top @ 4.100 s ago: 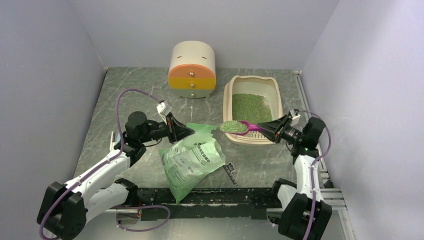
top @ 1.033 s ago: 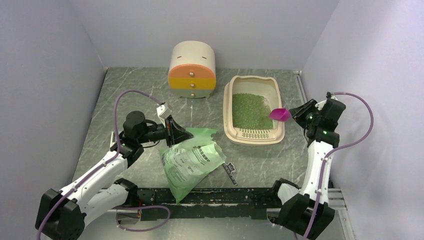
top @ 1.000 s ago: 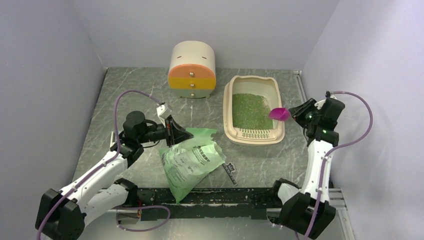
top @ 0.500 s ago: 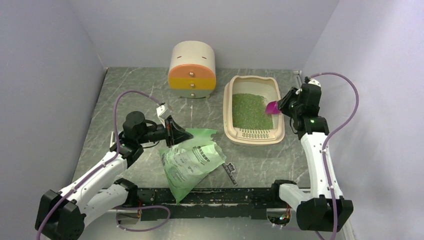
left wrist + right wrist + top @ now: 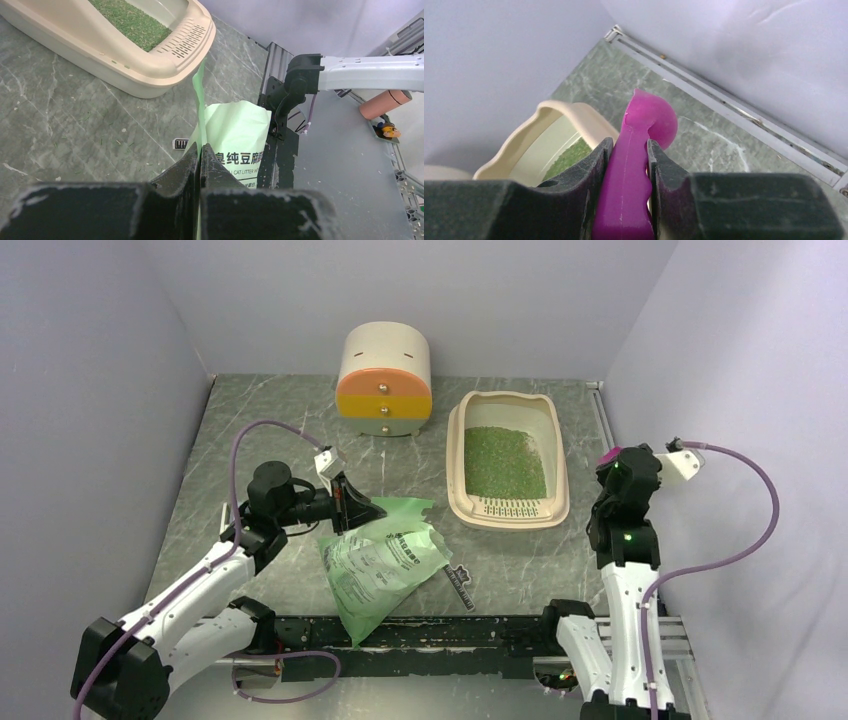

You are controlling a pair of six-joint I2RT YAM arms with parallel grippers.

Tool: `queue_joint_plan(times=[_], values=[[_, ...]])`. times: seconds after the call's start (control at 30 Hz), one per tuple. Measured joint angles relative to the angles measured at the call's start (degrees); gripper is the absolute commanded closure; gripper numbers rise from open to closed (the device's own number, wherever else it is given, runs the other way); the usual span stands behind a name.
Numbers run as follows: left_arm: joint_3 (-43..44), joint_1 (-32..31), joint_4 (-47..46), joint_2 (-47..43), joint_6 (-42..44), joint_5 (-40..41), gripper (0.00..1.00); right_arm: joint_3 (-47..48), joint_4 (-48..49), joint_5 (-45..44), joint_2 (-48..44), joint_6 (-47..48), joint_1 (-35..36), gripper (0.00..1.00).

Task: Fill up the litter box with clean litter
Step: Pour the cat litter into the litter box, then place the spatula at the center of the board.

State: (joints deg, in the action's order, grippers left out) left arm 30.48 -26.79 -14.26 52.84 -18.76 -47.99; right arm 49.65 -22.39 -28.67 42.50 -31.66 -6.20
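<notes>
Beige litter box at the far right of the marbled table. Holds a spread of clean litter across its floor, up to the slotted ledge at the near end. Right gripper clamped on a magenta scoop, off to the box's right, apart from it. Left gripper pinching the upper edge of a green cat-litter bag.

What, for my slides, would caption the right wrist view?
Right tool grips magenta scoop edge-on, litter box with green litter beyond.
</notes>
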Motion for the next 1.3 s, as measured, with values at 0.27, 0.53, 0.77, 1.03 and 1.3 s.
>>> queue_joint_plan(times=[0.27,0.53,0.77,1.03,1.3], values=[[0.0,0.02,-0.04,0.2,-0.07,-0.26,0.95,-6.29,3.17,0.0,1.11,-5.31,-4.68,1.0],[0.0,0.02,-0.11,0.17,-0.11,-0.39,0.95,-16.87,7.78,10.51,3.34,-13.62,-11.8,1.0],[0.0,0.02,-0.31,0.17,-0.17,-0.94,0.95,-25.51,11.45,13.9,1.09,-20.87,-11.85,0.78],[0.0,0.02,-0.92,0.2,-1.42,-1.36,0.95,-29.46,7.06,13.9,-2.16,-22.82,-11.85,0.43],[0.0,0.0,-0.98,0.2,-1.66,-1.6,0.95,-25.9,-3.3,12.76,-4.61,-19.96,-11.85,0.02]])
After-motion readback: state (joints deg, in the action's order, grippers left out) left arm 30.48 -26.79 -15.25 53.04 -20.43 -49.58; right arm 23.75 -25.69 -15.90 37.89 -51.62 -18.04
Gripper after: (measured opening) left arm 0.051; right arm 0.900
